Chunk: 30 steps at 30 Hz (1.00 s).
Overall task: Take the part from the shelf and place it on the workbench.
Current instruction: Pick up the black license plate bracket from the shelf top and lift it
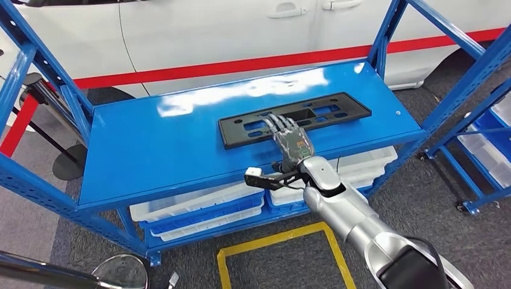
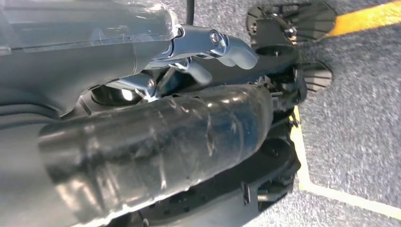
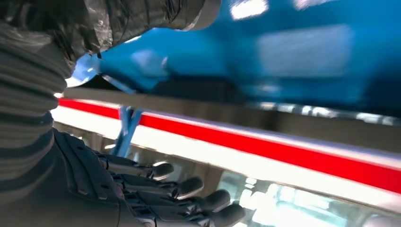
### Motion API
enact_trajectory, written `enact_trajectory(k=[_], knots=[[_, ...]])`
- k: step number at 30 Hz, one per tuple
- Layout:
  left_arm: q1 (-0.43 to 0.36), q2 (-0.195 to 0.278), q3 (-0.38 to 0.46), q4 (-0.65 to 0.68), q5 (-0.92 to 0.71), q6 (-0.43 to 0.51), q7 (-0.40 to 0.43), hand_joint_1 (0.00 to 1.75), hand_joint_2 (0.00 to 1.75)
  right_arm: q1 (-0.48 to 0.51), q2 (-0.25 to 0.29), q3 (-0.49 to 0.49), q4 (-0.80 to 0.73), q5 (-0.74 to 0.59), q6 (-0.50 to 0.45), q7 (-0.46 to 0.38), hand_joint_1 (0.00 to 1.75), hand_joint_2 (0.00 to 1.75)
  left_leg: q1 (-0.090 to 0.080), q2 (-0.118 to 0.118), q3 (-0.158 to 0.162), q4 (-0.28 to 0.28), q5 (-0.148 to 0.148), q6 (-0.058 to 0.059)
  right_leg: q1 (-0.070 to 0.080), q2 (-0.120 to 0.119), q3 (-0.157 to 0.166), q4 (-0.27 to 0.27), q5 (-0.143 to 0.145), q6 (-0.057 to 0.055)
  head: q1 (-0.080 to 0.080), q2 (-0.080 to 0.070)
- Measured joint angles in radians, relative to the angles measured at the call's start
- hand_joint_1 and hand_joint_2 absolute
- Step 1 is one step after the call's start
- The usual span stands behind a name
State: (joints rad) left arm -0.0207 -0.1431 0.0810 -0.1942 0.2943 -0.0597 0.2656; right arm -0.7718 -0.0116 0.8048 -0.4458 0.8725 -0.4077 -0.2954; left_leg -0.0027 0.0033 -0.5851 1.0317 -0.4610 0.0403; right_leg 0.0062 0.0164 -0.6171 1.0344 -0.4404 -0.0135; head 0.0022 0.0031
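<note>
The blue shelf (image 1: 150, 144) is seen across the head view, its top deck kept at reach height, and the part (image 1: 289, 118), a long black plate with cut-outs, is laid flat near the deck's middle, toward the right. The right hand (image 1: 289, 139) is stretched over the plate's near edge with fingers (image 3: 189, 187) extended and spread, nothing gripped, apparently poised for a grasp. The left hand's (image 2: 142, 142) state cannot be told
</note>
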Motion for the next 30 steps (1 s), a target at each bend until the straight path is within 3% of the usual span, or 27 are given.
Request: enact_trajectory(k=[3, 5, 7, 8, 9, 10, 11, 13, 14, 15, 18, 21, 25, 28, 30], knots=[[-0.001, -0.001, -0.001, 0.0, 0.0, -0.001, 0.0, 0.0, 0.0, -0.001, 0.0, 0.002, 0.001, 0.0, -0.001, 0.0, 0.0, 1.75, 0.008, 0.002, 0.012, -0.029, 0.008, 0.004, -0.001, -0.003, -0.006, 0.011, -0.01, 0.018, 0.001, 0.0], [-0.001, -0.001, -0.001, 0.001, 0.0, -0.001, 0.0, 0.0, 0.0, -0.005, 0.0, 0.002, 0.003, 0.0, -0.001, 0.0, 0.0, 1.75, 0.013, 0.005, 0.019, -0.039, 0.013, 0.006, -0.006, -0.006, -0.046, 0.1, -0.06, 0.03, 0.002, 0.0], [-0.001, -0.001, -0.001, 0.003, 0.0, -0.001, 0.0, 0.0, 0.0, -0.004, 0.0, 0.003, 0.006, 0.0, -0.001, 0.0, 0.0, 1.75, 0.013, 0.007, 0.019, -0.039, 0.012, 0.007, -0.014, -0.008, -0.109, 0.225, -0.111, 0.039, 0.002, 0.0], [-0.001, -0.001, -0.002, 0.003, 0.0, -0.003, 0.0, 0.0, 0.0, -0.001, 0.0, 0.003, 0.007, 0.0, -0.001, 0.001, 0.0, 1.75, 0.014, 0.007, 0.02, -0.037, 0.011, 0.006, -0.018, -0.01, -0.126, 0.256, -0.114, 0.043, 0.002, 0.0], [-0.001, -0.001, -0.002, 0.003, 0.002, -0.01, -0.003, 0.0, 0.0, 0.0, 0.0, 0.004, 0.009, 0.0, 0.0, 0.005, 0.0, 1.75, 0.015, 0.007, 0.02, -0.035, 0.009, 0.005, -0.023, -0.011, -0.127, 0.253, -0.097, 0.047, 0.002, 0.0], [-0.001, 0.0, -0.002, 0.003, 0.007, -0.027, -0.009, 0.0, 0.0, -0.001, 0.0, 0.004, 0.01, 0.0, 0.004, 0.014, 0.0, 1.75, 0.016, 0.006, 0.022, -0.032, 0.007, 0.002, -0.027, -0.013, -0.108, 0.211, -0.065, 0.049, 0.002, 0.0], [-0.003, 0.004, -0.002, 0.003, 0.015, -0.057, -0.015, 0.0, 0.0, -0.005, 0.0, 0.004, 0.012, 0.0, 0.011, 0.028, 0.0, 1.75, 0.017, 0.006, 0.022, -0.027, 0.002, -0.003, -0.031, -0.016, -0.078, 0.144, -0.029, 0.05, 0.002, 0.0], [-0.012, 0.033, -0.002, 0.003, 0.038, -0.148, -0.005, 0.0, 0.0, -0.021, 0.005, 0.005, 0.02, 0.0, 0.035, 0.059, 0.0, 1.75, 0.016, 0.005, 0.018, -0.016, -0.006, -0.015, -0.029, -0.019, -0.028, 0.036, 0.009, 0.044, 0.002, 0.0], [-0.018, 0.054, -0.002, 0.003, 0.049, -0.19, 0.011, 0.0, 0.0, -0.028, 0.008, 0.005, 0.025, 0.0, 0.046, 0.07, 0.0, 1.75, 0.014, 0.005, 0.014, -0.011, -0.01, -0.02, -0.028, -0.019, -0.019, 0.012, 0.013, 0.039, 0.002, 0.0], [-0.024, 0.075, -0.002, 0.003, 0.058, -0.22, 0.027, 0.0, 0.0, -0.035, 0.013, 0.005, 0.031, 0.0, 0.054, 0.076, 0.0, 1.75, 0.013, 0.006, 0.011, -0.008, -0.01, -0.019, -0.025, -0.018, -0.018, 0.008, 0.01, 0.034, 0.001, 0.0], [-0.032, 0.114, -0.002, 0.003, 0.066, -0.241, 0.043, 0.0, 0.0, -0.043, 0.024, 0.005, 0.046, 0.001, 0.062, 0.084, 0.0, 1.75, 0.014, 0.008, 0.013, -0.011, -0.008, 0.0, -0.023, -0.013, -0.018, 0.004, 0.013, 0.027, 0.001, 0.0], [-0.034, 0.134, -0.002, 0.003, 0.066, -0.251, 0.034, 0.0, 0.0, -0.049, 0.029, 0.005, 0.055, 0.001, 0.064, 0.084, 0.0, 1.75, 0.015, 0.008, 0.018, -0.018, -0.006, 0.001, -0.02, -0.012, -0.018, 0.005, 0.011, 0.019, 0.001, 0.0], [-0.034, 0.145, -0.002, 0.003, 0.066, -0.258, 0.028, 0.0, 0.0, -0.052, 0.031, 0.005, 0.063, 0.001, 0.064, 0.081, 0.0, 1.75, 0.016, 0.008, 0.019, -0.024, -0.002, -0.01, -0.018, -0.013, -0.018, 0.006, 0.011, 0.014, 0.001, 0.0], [-0.034, 0.146, -0.002, 0.003, 0.066, -0.259, 0.027, 0.0, 0.0, -0.053, 0.031, 0.005, 0.067, 0.001, 0.064, 0.08, 0.0, 1.75, 0.017, 0.008, 0.02, -0.027, -0.001, -0.03, -0.018, -0.013, -0.019, 0.007, 0.012, 0.013, 0.001, 0.0], [-0.034, 0.146, -0.002, 0.003, 0.066, -0.26, 0.027, 0.0, 0.0, -0.054, 0.031, 0.005, 0.069, 0.001, 0.064, 0.079, 0.0, 1.75, 0.017, 0.008, 0.019, -0.027, -0.001, -0.037, -0.018, -0.013, -0.019, 0.007, 0.012, 0.013, 0.001, 0.0]])
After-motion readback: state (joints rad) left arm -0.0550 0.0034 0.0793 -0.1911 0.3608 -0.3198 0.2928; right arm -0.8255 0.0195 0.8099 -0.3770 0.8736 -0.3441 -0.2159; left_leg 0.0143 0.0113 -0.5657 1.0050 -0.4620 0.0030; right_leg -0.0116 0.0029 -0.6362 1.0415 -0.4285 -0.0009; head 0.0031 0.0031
